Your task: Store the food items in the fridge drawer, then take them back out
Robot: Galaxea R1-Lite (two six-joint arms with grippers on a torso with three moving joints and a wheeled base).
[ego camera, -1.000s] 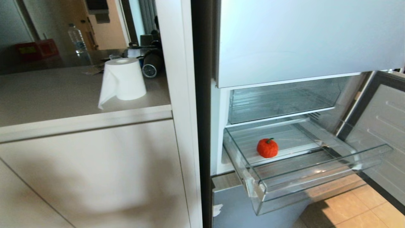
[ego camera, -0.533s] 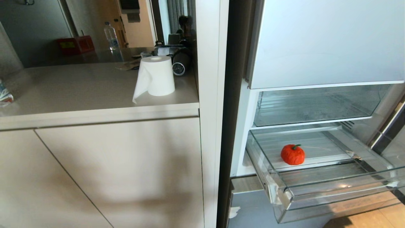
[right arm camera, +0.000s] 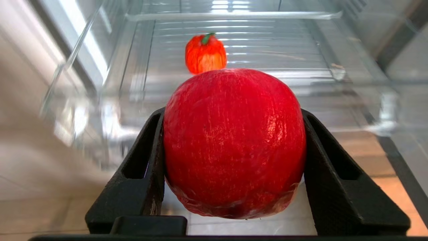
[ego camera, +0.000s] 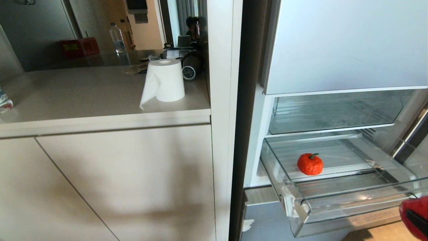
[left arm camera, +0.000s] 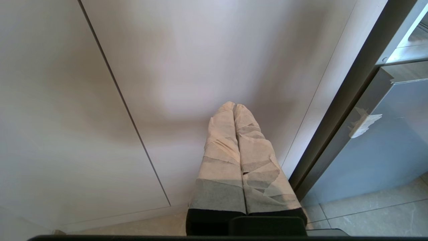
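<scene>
- The right gripper (right arm camera: 234,147) is clamped on a smooth red fruit (right arm camera: 234,144), its two black fingers (right arm camera: 147,167) pressed against the fruit's sides. In the head view only a red edge of that fruit (ego camera: 414,214) shows, at the near right corner, just in front of the drawer's front wall.
- The left gripper (left arm camera: 235,108) sits low and near, in front of the pale cabinet door (left arm camera: 167,83); its tape-wrapped fingers (left arm camera: 220,150) are pressed together with nothing between them.
- The fridge drawer (ego camera: 334,209) is pulled out toward the near side, with torn white tape (ego camera: 296,207) at its near left corner.
- A fuzzy orange-red fruit (ego camera: 310,164) with a small green stem rests on the ribbed bottom of that drawer, left of centre and toward the far part.
- Above and behind it is a second clear bin (ego camera: 334,113), under the silver-blue fridge panel (ego camera: 347,43).
- To the left, a counter (ego camera: 83,97) carries a roll of white paper (ego camera: 165,82) near the fridge's side.
- Farther back stand a water bottle (ego camera: 115,36) and a red box (ego camera: 80,47).
</scene>
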